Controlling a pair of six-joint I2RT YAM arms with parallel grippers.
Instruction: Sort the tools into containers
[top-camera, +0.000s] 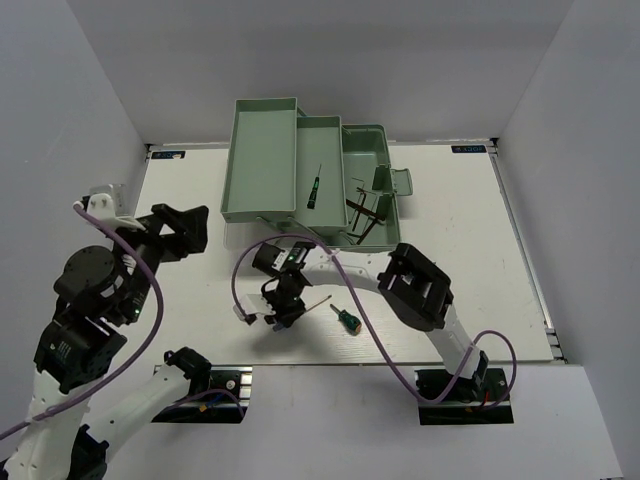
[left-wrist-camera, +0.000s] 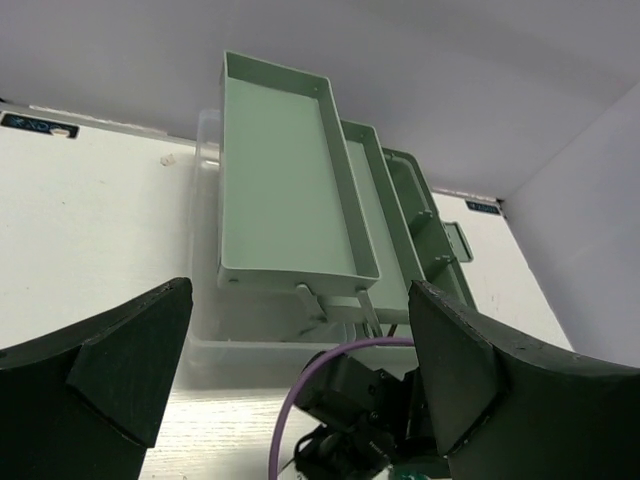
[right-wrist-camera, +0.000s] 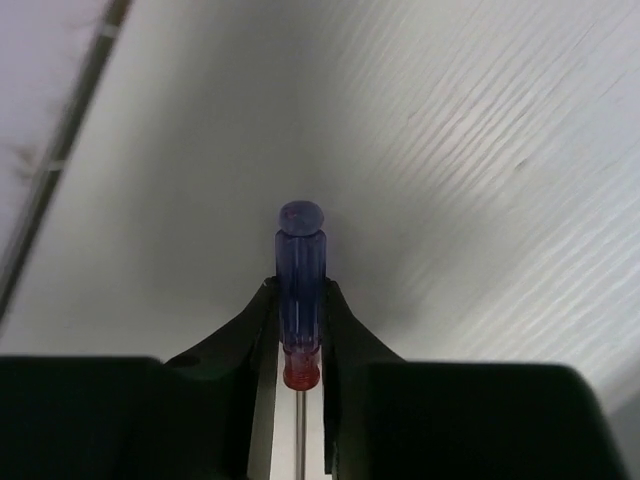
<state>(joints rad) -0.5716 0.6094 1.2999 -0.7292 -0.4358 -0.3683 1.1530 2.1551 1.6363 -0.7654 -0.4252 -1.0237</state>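
Observation:
The pale green toolbox (top-camera: 262, 160) stands open at the back middle, its trays fanned out. A thin green-handled screwdriver (top-camera: 314, 187) lies in the middle tray, and dark hex keys (top-camera: 368, 208) lie in the right compartment. A stubby green-handled screwdriver (top-camera: 347, 319) lies on the table. My right gripper (top-camera: 276, 312) is low over the table in front of the box, shut on a thin blue-handled screwdriver (right-wrist-camera: 300, 265) held between its fingers (right-wrist-camera: 345, 330). My left gripper (top-camera: 186, 232) is open and empty, left of the box, facing the toolbox (left-wrist-camera: 280, 190).
The translucent bin stands beneath the left tray. The right arm's purple cable (top-camera: 240, 270) loops just before the box. The table's raised rails run along the right edge (top-camera: 520, 240) and the back.

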